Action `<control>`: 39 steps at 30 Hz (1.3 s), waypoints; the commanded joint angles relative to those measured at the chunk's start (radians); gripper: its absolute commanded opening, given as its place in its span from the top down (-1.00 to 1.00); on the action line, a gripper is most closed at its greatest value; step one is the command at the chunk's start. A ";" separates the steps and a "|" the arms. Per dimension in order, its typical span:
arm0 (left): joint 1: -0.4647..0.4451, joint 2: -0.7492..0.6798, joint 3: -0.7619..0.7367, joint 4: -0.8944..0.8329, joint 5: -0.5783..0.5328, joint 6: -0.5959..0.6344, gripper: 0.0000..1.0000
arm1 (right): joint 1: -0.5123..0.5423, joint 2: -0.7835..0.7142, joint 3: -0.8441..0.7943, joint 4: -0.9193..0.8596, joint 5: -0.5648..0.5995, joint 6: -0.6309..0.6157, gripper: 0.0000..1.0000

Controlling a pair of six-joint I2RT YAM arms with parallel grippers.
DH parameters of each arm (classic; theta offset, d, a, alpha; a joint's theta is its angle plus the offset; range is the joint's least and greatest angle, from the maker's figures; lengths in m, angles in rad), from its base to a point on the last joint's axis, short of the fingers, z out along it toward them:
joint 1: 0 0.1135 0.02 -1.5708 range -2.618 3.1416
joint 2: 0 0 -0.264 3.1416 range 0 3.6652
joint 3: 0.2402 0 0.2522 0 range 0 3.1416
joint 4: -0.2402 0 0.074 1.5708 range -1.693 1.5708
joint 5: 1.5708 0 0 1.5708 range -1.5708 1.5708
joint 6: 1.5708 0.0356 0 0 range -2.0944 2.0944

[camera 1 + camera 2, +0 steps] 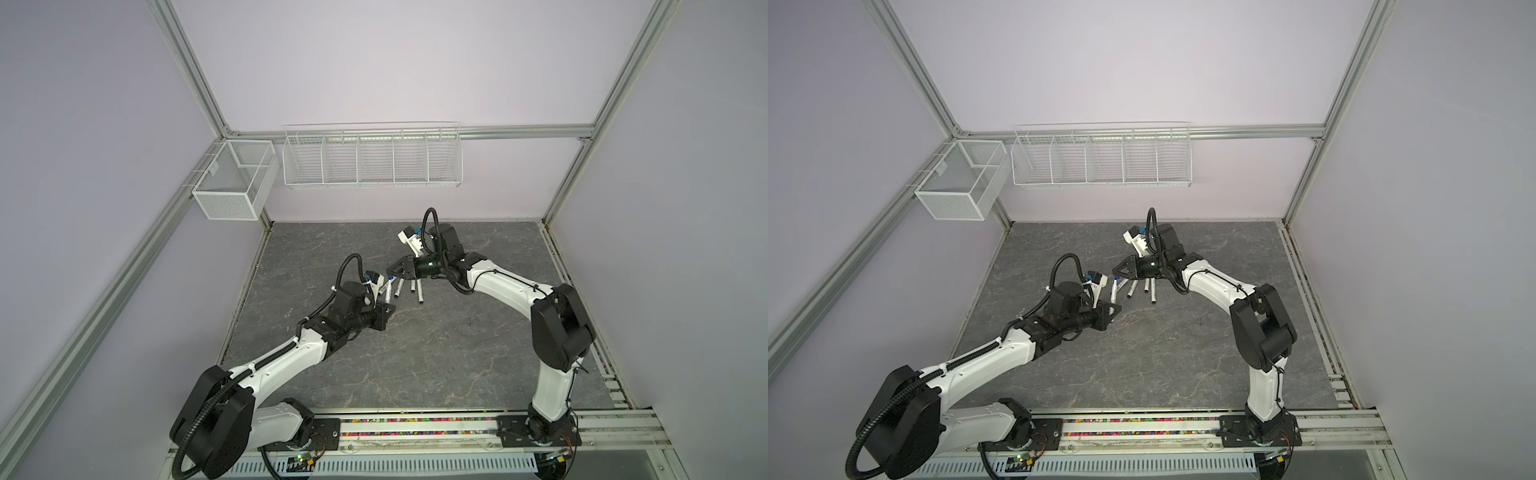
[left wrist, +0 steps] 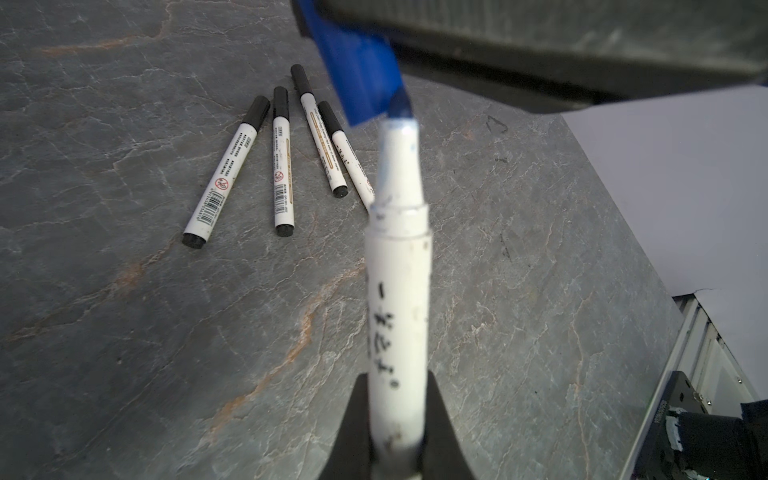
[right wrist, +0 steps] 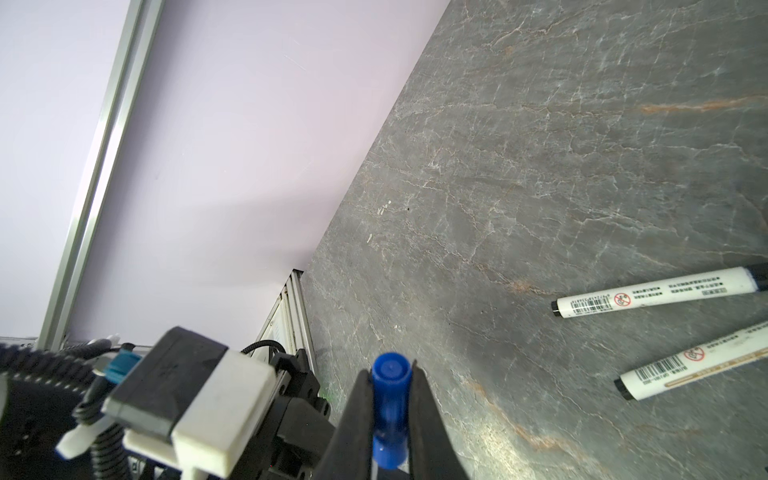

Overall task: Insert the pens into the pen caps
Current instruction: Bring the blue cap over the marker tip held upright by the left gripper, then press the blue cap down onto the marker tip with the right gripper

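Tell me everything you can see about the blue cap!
The blue cap is a short, smooth tube that looks like plastic, closed at one end. The right tool is shut on it, pinching it from both sides and holding it above the table. Its open end faces the pen in the left tool. The pen's blue tip is right at the cap's mouth, not pushed in yet.

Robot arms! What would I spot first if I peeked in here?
The left gripper holds a white pen with its blue tip right at the mouth of a blue cap, which is pinched in the right gripper. Nearby, four black-capped pens lie side by side on the grey table.
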 commanded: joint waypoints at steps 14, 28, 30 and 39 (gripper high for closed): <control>-0.002 0.011 0.002 0.021 -0.005 0.007 1.00 | -0.002 -0.045 -0.033 -0.006 -0.024 -0.015 0.78; -0.002 0.007 0.002 0.046 -0.050 -0.016 1.00 | 0.011 -0.048 -0.036 -0.044 -0.060 -0.061 0.78; -0.003 0.008 0.004 0.059 -0.060 -0.021 1.00 | 0.011 -0.055 -0.041 -0.035 -0.075 -0.060 0.77; 0.017 0.032 0.040 0.103 -0.082 -0.050 1.00 | 0.002 -0.056 -0.047 0.029 -0.149 -0.005 0.78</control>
